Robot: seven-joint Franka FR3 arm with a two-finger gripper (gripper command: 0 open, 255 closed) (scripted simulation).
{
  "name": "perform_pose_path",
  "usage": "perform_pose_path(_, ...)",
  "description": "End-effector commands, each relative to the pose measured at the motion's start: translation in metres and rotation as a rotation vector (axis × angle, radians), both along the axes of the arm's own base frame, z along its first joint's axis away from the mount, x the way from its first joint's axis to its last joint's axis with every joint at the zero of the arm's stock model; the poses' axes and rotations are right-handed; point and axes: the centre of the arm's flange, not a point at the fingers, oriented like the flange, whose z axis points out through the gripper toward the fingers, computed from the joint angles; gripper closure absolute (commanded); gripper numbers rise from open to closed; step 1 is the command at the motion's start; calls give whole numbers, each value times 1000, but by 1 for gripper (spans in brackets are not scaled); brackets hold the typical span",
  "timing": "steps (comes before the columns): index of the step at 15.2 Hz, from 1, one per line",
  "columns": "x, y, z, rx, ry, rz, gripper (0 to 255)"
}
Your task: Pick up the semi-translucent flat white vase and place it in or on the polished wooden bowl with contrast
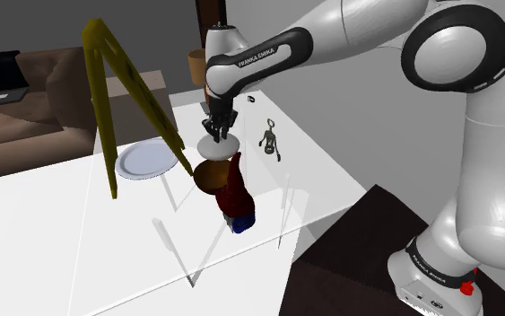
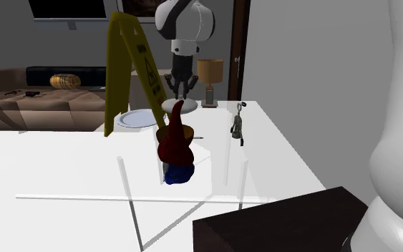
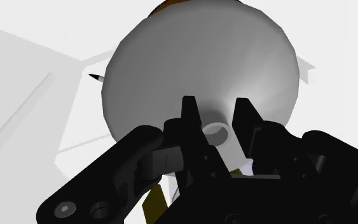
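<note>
Nearest us in the shoulder view is the dark box of the stand (image 1: 358, 260), with the white arm (image 1: 474, 135) rising from it. FRANKA EMIKA reads along the black band of the forearm. The arm bends high over the white counter (image 1: 44, 242) and points its tool (image 1: 219, 131) straight down. The tool's 2 fingers are closed on the neck of the vase (image 1: 217, 144), a flat, smooth, pale disc. It hangs just above the round brown bowl (image 1: 207, 176), apart from it. Beside the bowl stands a gnome (image 1: 236, 193) with a pointed dark red hat and a blue body. A white plate (image 1: 144, 162) lies by a yellow folding sign (image 1: 107, 90), and a grey corkscrew (image 1: 271, 140) lies farther along the counter.

In the second exterior view the gnome (image 2: 176, 147) hides most of the bowl (image 2: 187, 132). The vase (image 2: 176, 105) hangs behind its hat tip, under the tool (image 2: 180, 91). The sign (image 2: 124, 64) bears dark marks we cannot read. Behind stand a lamp (image 2: 210, 75) with a tan shade and a brown sofa (image 2: 21, 104).

From the wrist view, the tool (image 3: 215, 111) has its black fingers (image 3: 190, 114) clasped on the vase's narrow round neck. The vase (image 3: 196, 63) spreads below as a wide matte grey-white disc. A sliver of the bowl's (image 3: 196, 2) brown rim shows beyond it.
</note>
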Motion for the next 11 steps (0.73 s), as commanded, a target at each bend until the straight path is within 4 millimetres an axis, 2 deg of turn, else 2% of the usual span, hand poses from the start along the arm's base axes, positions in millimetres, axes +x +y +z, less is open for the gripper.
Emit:
perform_pose_path(1, 13, 27, 8, 0, 0, -1, 255)
perform_pose_path(11, 13, 27, -45, 0, 0, -1, 255)
